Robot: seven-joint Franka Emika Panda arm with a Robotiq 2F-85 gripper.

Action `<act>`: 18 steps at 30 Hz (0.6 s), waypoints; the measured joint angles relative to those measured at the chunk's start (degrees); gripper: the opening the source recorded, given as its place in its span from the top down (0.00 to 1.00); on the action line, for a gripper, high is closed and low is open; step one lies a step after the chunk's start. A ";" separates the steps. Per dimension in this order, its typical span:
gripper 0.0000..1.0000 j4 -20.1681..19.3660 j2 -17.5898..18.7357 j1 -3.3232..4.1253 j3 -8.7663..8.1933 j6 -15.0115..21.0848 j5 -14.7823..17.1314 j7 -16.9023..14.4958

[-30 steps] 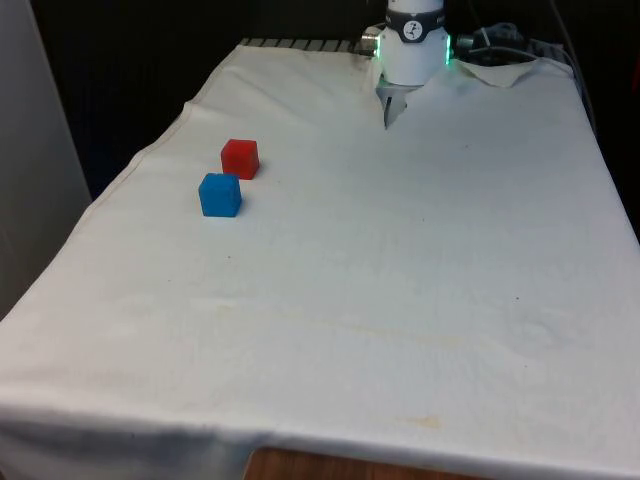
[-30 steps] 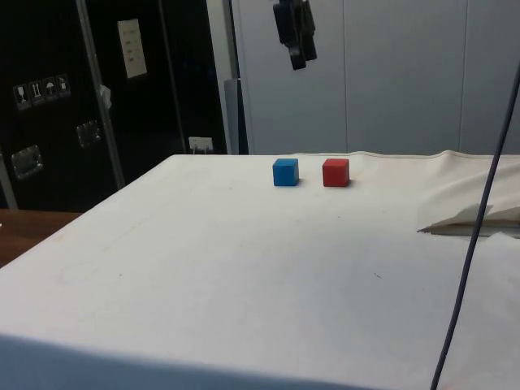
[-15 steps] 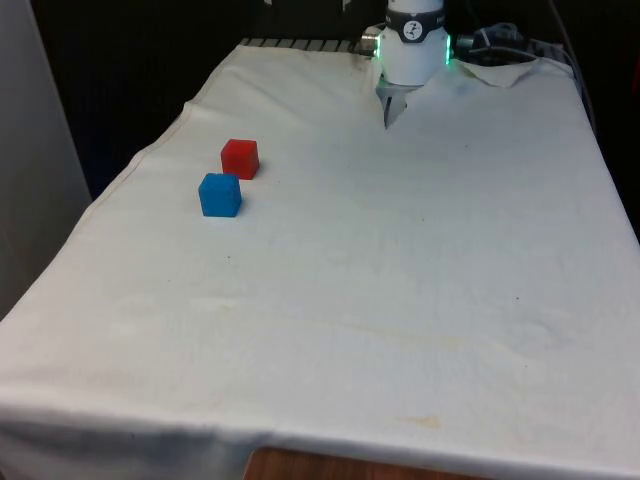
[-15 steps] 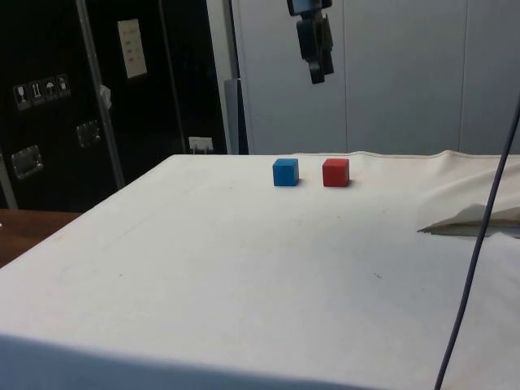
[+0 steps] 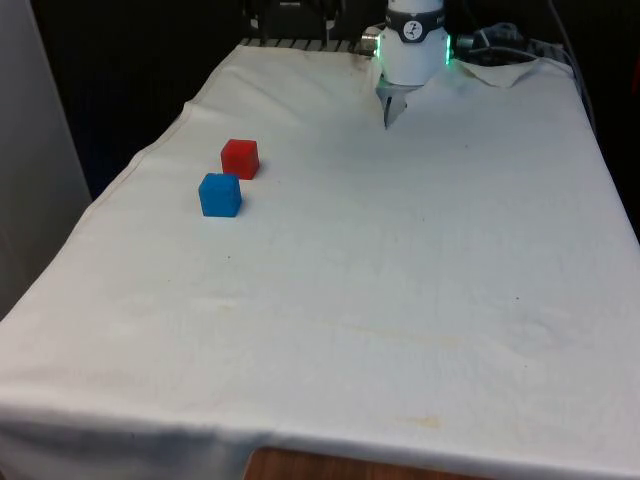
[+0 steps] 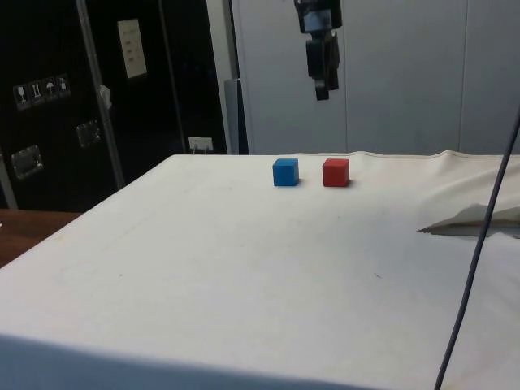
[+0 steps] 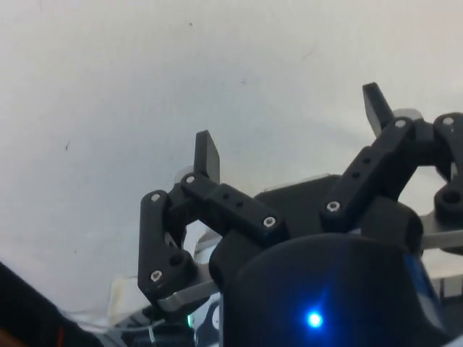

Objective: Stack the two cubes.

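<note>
Your two cubes sit side by side on the worktop (image 5: 400, 300), toward the front view's left: the red cube (image 5: 240, 158) nearer the robot's end, the blue cube (image 5: 220, 194) just beside it, with a narrow gap between them that the side view confirms. Neither is stacked yet. Your end effector (image 6: 322, 69) hangs high above the cloth, over the red cube as the side view has it, and the wrist view shows its two black fingers (image 7: 207, 155) spread well apart with nothing between them. Both cubes look like small, solid, matte blocks with flat faces and crisp edges, so you can expect them to be light and stiff, with no give under the pads. Take whichever you lift by two opposite vertical faces, centred, and square the fingers to those faces so the block does not twist. The white cloth is soft and slightly wrinkled, so a block may rock a little if nudged. Since the neighbour sits so close, approach along the axis that keeps a finger out of the gap.
</note>
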 measured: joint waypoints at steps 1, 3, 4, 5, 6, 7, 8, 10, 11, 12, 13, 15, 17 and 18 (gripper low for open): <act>0.00 -0.29 0.17 0.00 -0.29 0.74 0.00 -0.11; 0.00 -0.46 0.34 0.00 -0.57 1.38 0.00 -0.23; 0.00 -0.69 0.46 0.00 -0.80 2.01 0.00 -0.34; 0.00 -1.15 0.80 0.00 -1.38 3.27 0.00 -0.63; 0.00 -1.38 1.03 0.00 -1.72 3.95 0.00 -0.80; 0.00 -1.55 1.20 0.00 -2.01 4.58 0.00 -1.03; 0.00 -1.78 1.43 -0.06 -2.35 5.33 0.00 -1.20; 0.00 -2.18 1.89 -0.06 -2.92 6.76 0.00 -1.55; 0.00 -2.64 2.35 -0.06 -3.55 8.25 0.00 -1.95; 0.00 -2.64 2.35 -0.06 -3.55 8.25 0.00 -1.95; 0.00 -2.75 2.58 -0.06 -3.84 8.88 0.00 -2.12; 0.00 -3.04 3.04 -0.06 -4.35 10.14 0.00 -2.46; 0.00 -3.21 3.27 -0.06 -4.64 10.77 0.00 -2.69; 0.00 -3.32 3.55 -0.06 -4.87 11.34 0.00 -2.86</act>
